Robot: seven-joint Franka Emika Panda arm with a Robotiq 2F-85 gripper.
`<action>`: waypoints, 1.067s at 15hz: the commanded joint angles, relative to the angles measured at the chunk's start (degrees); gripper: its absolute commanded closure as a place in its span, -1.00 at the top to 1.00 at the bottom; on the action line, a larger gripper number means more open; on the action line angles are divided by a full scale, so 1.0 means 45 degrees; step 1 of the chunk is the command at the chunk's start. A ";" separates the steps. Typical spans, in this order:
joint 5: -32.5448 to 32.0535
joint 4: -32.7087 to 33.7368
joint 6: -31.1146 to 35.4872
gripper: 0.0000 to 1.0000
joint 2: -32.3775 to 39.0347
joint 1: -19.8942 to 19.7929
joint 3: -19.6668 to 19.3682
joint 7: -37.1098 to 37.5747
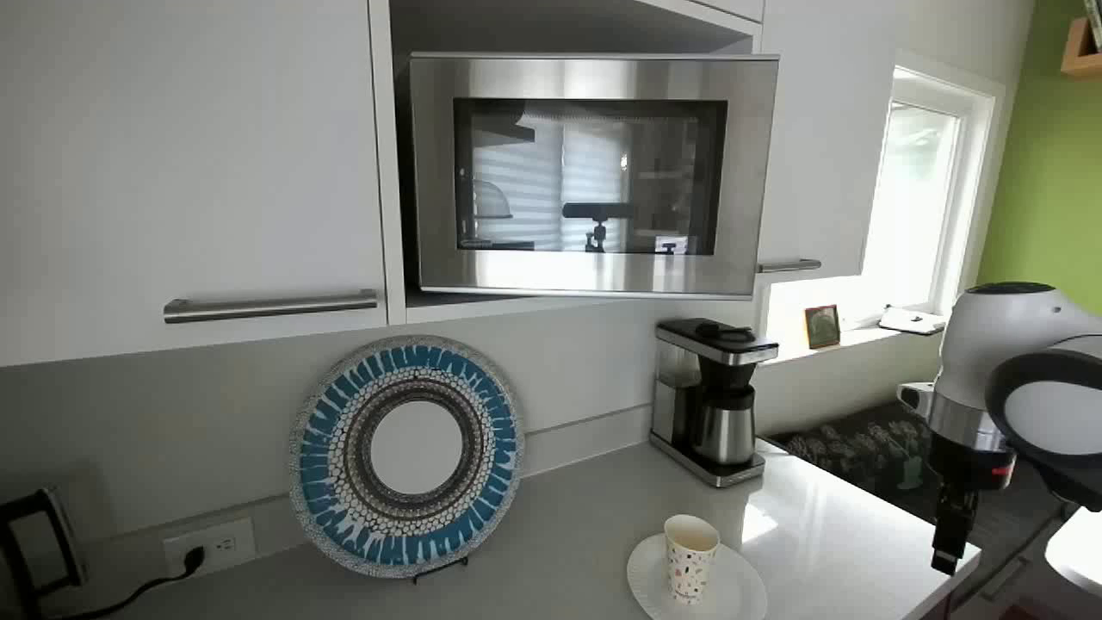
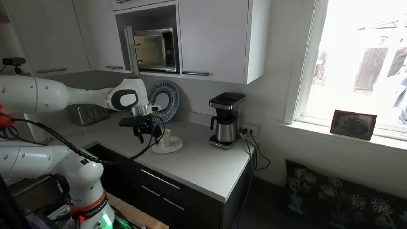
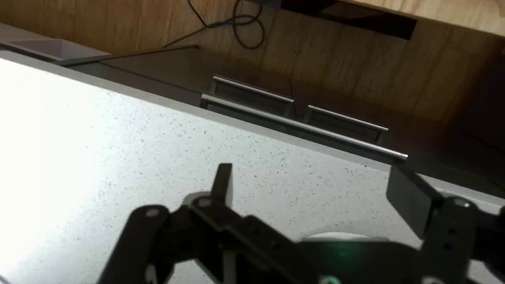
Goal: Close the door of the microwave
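The microwave (image 2: 170, 49) sits in a wall cabinet niche, and its lit-looking interior shows in an exterior view. Its door (image 2: 131, 51) is open, swung out on the left side and seen nearly edge-on there. In an exterior view the door (image 1: 594, 275) faces the camera as a steel-framed dark glass panel and hides the microwave body. My gripper (image 2: 150, 138) hangs pointing down over the counter, well below and apart from the door. It also shows at the right in an exterior view (image 1: 950, 551). In the wrist view the gripper (image 3: 309, 185) is open, with nothing between its fingers.
A paper cup (image 1: 691, 560) stands on a white plate (image 1: 641, 573) on the counter, near my gripper. A coffee maker (image 2: 226, 121) stands farther along the counter (image 2: 203, 171). A round blue-patterned plate (image 1: 323, 430) leans against the wall below the microwave. A toaster (image 2: 86, 115) stands behind the arm.
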 commanded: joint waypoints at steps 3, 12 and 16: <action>-0.0093 -0.0145 -0.0058 1.00 0.0019 0.0147 -0.0114 0.0096; 0.0838 0.0044 -0.0126 1.00 -0.1054 0.1366 0.1261 0.0911; 0.1827 0.0369 0.0067 1.00 -0.2253 0.2777 0.3438 0.2945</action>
